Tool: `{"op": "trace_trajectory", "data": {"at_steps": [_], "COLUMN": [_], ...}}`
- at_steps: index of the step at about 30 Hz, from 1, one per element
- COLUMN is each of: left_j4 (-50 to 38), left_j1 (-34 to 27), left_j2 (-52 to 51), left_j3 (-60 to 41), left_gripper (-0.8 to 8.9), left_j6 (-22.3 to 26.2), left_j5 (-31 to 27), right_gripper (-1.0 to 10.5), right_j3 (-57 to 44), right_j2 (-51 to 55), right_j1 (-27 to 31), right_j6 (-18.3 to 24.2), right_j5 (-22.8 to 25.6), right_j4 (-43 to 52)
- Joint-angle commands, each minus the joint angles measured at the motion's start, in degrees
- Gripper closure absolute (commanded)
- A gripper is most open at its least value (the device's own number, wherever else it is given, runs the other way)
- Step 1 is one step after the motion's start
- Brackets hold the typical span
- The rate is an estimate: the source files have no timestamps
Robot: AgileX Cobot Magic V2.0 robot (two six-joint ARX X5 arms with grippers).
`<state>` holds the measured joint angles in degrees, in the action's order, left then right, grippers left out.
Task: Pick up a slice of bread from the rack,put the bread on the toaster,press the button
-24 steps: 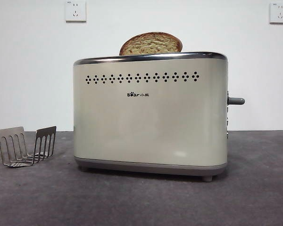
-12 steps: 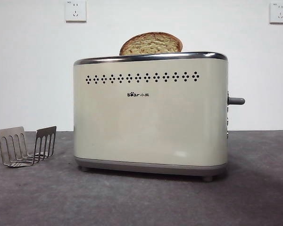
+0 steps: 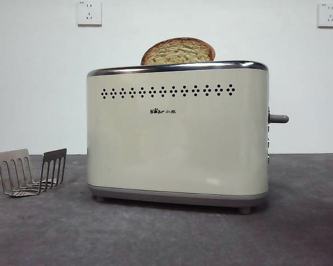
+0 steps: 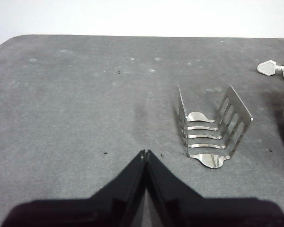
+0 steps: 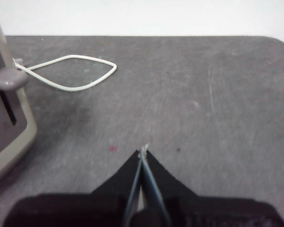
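The right gripper (image 5: 143, 152) is held shut and empty above the grey table (image 5: 189, 94), near the short grey lever button (image 5: 7, 78) it appears positioned to press. The left gripper (image 4: 145, 153), also closed on nothing, is parked near the small grey metal rack (image 4: 213, 126), seen empty at left. The domed, brown-crusted slice of bread (image 3: 178, 51) is lodged in the large cream toaster (image 3: 177, 136), its top protruding.

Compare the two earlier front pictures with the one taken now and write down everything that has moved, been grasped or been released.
Nothing has visibly changed. The slice of bread still stands in the toaster, the button is still up, and the rack stays empty beside it. Neither hand appears in the front view.
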<state>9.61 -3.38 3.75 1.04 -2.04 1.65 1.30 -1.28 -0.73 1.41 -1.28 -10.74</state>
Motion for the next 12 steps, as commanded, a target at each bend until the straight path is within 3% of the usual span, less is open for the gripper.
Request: {"op": "trace_trajectory", "data": {"at_steps": [1,12], "left_j4": [-0.2,-0.2], "left_j1": [-0.2,-0.2], "left_j2": [0.0,0.1], "left_j3": [-0.6,-0.6], "left_gripper": [8.17,8.17], "left_j6": [-0.3,-0.3], "left_j5": [-0.2,-0.2], "right_gripper": [9.5,9.5], "right_j3": [-0.5,-0.5], "right_j2": [0.9,0.9], "right_j1": [0.1,0.1], "right_j6": [2.1,3.0], "right_j5": [0.4,1.1], "right_j4": [0.1,0.2]}}
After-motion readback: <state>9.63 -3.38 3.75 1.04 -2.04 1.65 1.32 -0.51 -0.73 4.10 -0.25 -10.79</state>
